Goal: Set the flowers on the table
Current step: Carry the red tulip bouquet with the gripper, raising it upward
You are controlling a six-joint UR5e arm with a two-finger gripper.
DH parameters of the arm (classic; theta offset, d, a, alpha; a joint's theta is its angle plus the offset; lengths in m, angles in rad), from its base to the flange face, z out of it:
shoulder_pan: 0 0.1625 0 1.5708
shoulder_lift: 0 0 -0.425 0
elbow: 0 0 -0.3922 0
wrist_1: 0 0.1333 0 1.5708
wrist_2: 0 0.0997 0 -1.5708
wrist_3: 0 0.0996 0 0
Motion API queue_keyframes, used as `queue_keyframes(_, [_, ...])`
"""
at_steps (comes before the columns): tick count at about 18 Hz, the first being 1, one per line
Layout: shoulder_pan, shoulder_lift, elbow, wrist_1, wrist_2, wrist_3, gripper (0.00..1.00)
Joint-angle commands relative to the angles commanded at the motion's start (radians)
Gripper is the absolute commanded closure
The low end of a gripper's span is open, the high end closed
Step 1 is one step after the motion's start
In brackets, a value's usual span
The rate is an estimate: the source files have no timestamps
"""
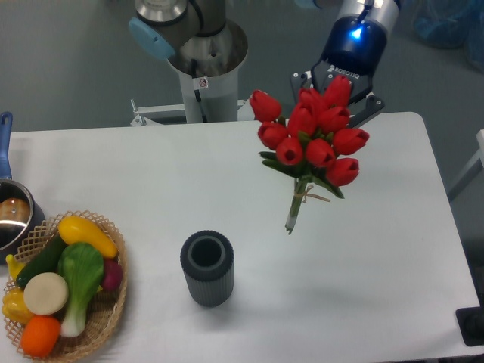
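The table [393, 249] runs wide to the left of the gripper [338, 97] and ends close to its right, where the rounded far-right corner lies just beside it. The gripper hangs over the far edge of the table, near that corner. Below it and toward the camera the white top is bare out to the near edge.

Far to the gripper's left, at the table's left edge, sits a metal pot [10, 215] with a blue handle, only partly in view. Just nearer the camera is a round wicker basket [106, 318] holding a yellow squash [87, 233], a dark green cucumber [41, 261], a green-and-white leafy vegetable [79, 283], a pale round piece [45, 293], an orange fruit [39, 335] and a purple piece at its right side.

Below and left of the gripper, well apart from it, a dark grey ribbed cup [207, 268] stands upright with its mouth open.

The flowers [311, 140] hang directly under the gripper, lifted off the table, red buds uppermost and tied stems pointing down and slightly left. The buds hide the fingertips, but the jaws hold the bunch.
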Motion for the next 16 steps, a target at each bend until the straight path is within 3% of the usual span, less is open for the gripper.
queue_keyframes(11, [0.037,0.012,-0.02,-0.002,0.014,0.025,0.79])
queue_keyframes(16, [0.026,0.049,-0.025,-0.008,0.237,0.026,0.78])
